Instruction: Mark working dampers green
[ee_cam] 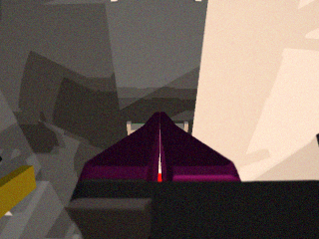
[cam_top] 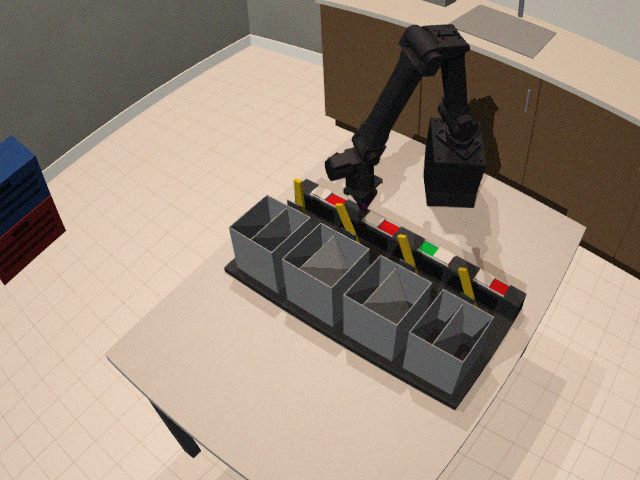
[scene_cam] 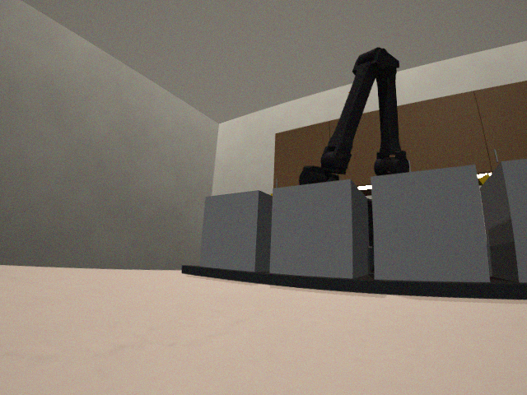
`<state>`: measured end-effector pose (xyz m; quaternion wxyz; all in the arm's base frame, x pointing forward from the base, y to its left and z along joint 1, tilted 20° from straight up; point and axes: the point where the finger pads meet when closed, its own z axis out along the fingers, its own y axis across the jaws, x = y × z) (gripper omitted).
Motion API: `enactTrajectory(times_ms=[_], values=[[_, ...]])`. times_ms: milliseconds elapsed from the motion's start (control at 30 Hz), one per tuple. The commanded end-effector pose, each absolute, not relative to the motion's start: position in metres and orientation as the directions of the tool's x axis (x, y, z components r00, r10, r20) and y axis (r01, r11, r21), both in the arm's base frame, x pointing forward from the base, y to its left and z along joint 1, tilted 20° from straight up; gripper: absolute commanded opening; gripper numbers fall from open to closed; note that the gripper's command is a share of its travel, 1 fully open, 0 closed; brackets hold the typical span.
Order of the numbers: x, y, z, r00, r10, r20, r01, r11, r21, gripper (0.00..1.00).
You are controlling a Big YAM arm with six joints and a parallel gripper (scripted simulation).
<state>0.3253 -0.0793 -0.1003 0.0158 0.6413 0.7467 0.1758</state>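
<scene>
Our black hand, pinched shut and empty, hovers between two red-showing sliders; descending off-line we risk bumping the slanted yellow lever and missing the white sliding cover.

From the low outside view the grey dampers hide my claw and every slider; the damper farthest from it is cropped.
</scene>
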Motion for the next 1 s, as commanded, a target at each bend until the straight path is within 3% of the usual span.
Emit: enactTrajectory(times_ms=[0, 967], values=[[0.3394, -0.0836, -0.0968, -0.178, 0.966, 0.186, 0.946, 0.116, 0.303, 0.0], [0.3367, -0.0822, -0.0977, -0.176, 0.965, 0.194, 0.95, 0.115, 0.291, 0.0]])
